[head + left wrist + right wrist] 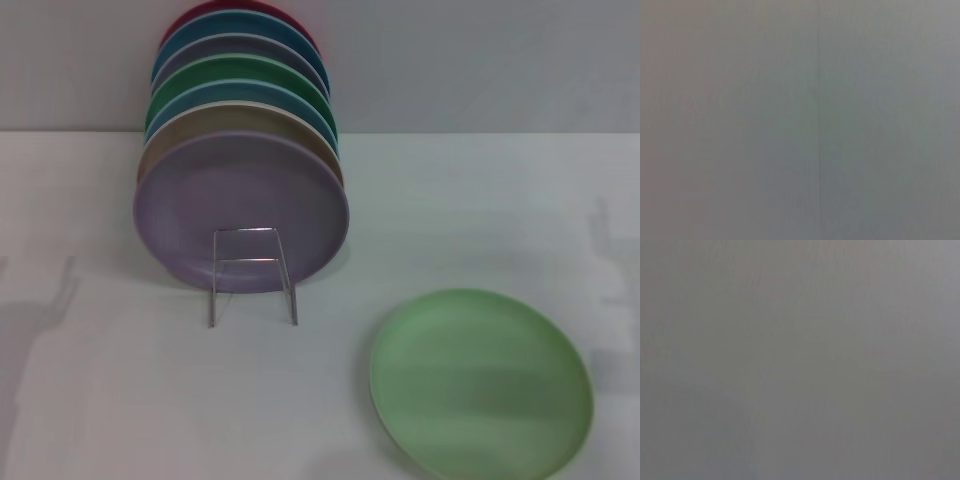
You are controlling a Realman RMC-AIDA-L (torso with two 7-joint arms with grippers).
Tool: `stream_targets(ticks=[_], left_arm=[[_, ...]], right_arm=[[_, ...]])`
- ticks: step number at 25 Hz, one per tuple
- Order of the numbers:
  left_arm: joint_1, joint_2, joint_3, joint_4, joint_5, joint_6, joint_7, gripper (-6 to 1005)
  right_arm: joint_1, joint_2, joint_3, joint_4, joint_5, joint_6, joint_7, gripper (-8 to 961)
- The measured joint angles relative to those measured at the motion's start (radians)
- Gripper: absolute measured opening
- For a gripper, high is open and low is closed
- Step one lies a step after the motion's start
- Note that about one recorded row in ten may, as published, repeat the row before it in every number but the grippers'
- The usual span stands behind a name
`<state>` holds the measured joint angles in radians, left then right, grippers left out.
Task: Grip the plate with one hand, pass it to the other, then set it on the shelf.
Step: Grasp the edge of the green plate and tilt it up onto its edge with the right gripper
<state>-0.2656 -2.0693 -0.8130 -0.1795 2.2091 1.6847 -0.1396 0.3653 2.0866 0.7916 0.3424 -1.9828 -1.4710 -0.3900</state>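
Nothing started yet, by the look of it: the plate lies flat on the table, face up, at the near right, well apart from the rack and untouched. The left jaws are open. The right gripper does not show in the head view, and both wrist views give only blank grey, so I cannot tell the state of the right jaws or where the arms sit. Step in hand, as I judge it, is the first grip. The plate is on the right side, so the right gripper looks like the natural one to pick, then hand over to the left, which is nearer the rack. The plate is round, so there is no real long axis; its flat face points up, rim low on the table. The pick probably needs a pinch on the rim from the edge, maybe tipping it first. The rack stands left of centre, its front wire loop upright, with a row of plates standing on edge behind it, lavender in front. The plate will likely have to be turned on edge to go in.
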Motion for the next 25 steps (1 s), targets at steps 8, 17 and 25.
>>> stream_targets(ticks=[8, 17, 25], left_arm=[[-0.005, 0.0, 0.0, 0.0, 0.0, -0.002, 0.001, 836], [-0.002, -0.001, 0.0, 0.0, 0.0, -0.002, 0.001, 836], [-0.001, -0.003, 0.0, -0.002, 0.0, -0.002, -0.001, 836]], right_arm=[[0.0, -0.004, 0.013, 0.087, 0.007, 0.102, -0.088, 631], [-0.007, -0.034, 0.117, 0.295, 0.003, 0.468, -0.132, 632], [-0.114, -0.075, 0.385, 0.709, -0.001, 1.114, -0.286, 633]])
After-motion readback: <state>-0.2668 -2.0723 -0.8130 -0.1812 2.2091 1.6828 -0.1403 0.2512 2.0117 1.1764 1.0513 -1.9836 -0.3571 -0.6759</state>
